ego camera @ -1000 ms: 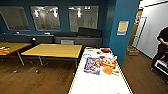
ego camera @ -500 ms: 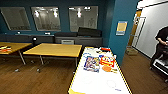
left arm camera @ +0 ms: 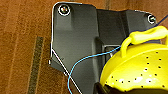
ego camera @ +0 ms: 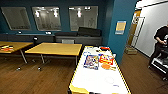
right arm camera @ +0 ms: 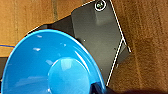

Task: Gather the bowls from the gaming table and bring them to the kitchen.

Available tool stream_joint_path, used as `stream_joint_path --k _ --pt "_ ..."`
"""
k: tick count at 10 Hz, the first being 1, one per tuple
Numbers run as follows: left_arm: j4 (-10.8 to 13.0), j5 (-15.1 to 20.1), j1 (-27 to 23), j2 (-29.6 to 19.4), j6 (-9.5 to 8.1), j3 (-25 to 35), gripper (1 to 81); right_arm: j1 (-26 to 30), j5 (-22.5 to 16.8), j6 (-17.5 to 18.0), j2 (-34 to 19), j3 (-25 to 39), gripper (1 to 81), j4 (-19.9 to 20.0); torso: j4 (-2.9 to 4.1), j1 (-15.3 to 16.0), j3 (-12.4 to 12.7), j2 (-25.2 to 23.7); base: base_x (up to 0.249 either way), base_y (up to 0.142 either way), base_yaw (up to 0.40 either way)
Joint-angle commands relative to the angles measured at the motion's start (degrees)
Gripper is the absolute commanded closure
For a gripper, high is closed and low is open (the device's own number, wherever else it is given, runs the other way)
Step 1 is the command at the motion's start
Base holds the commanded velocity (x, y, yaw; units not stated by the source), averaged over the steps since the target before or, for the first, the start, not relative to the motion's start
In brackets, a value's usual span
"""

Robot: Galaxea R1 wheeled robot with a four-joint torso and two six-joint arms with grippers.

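Blue bowl [right arm camera: 50, 67], yellow bowl [left arm camera: 140, 67], both empty

A bright blue bowl [right arm camera: 52, 67] sits close against the right end effector, its glossy inside facing the camera, with a round flat bottom. Beyond it lies brown wooden floor [right arm camera: 147, 45] with plank seams.

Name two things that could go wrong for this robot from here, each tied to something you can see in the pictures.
The blue bowl and the yellow perforated bowl each sit at a wrist over the wooden floor; a jolt might drop either. The person stands a few steps off on the right, so driving that way risks contact.
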Motion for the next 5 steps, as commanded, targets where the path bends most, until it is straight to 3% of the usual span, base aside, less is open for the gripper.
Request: stream_joint_path --k 1,5 --pt "0.05 2.88 -1.28 0.24 0.42 -0.06 81.1 1.55 -2.4 -0.26 -1.0 0.08 81.1 -0.84 0.0 0.0 0.0 0.0 -0.134 0.0 0.0" --pt "0.23 2.88 -1.1 0.32 0.42 -0.06 81.1 1.46 -2.4 -0.26 -0.83 0.16 81.1 -0.75 0.0 -0.02 0.0 -0.02 -0.143 0.0 0.0"
